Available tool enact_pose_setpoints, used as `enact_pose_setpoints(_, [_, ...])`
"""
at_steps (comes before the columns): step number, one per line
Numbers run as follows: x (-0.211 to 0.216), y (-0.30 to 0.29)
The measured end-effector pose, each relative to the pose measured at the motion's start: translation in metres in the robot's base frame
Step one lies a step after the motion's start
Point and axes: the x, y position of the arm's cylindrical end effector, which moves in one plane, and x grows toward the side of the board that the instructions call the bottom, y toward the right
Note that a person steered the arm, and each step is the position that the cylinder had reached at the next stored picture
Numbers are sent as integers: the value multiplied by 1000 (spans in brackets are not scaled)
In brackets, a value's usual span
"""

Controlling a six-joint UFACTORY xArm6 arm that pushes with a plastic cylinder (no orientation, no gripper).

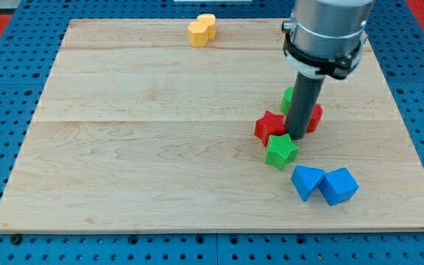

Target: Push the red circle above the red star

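Observation:
The red star (pixel 269 126) lies right of the board's middle. The red circle (pixel 314 118) lies just to its right, mostly hidden behind my rod. My tip (pixel 297 137) rests on the board between the two red blocks, just above the green star (pixel 280 150). A green block (pixel 288 99) peeks out behind the rod, above the red star; its shape is hidden.
Two blue blocks lie at the lower right: a blue one (pixel 307 181) and a blue cube (pixel 338 185). A yellow block (pixel 202 30) lies at the board's top edge. The wooden board (pixel 138 132) sits on a blue pegboard.

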Motion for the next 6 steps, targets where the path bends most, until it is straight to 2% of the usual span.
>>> enact_pose_setpoints(1, [20, 25])
enact_pose_setpoints(2, [2, 56])
enact_pose_setpoints(3, [-26, 47])
enact_pose_setpoints(5, [-70, -20])
enact_pose_setpoints(6, [-88, -9])
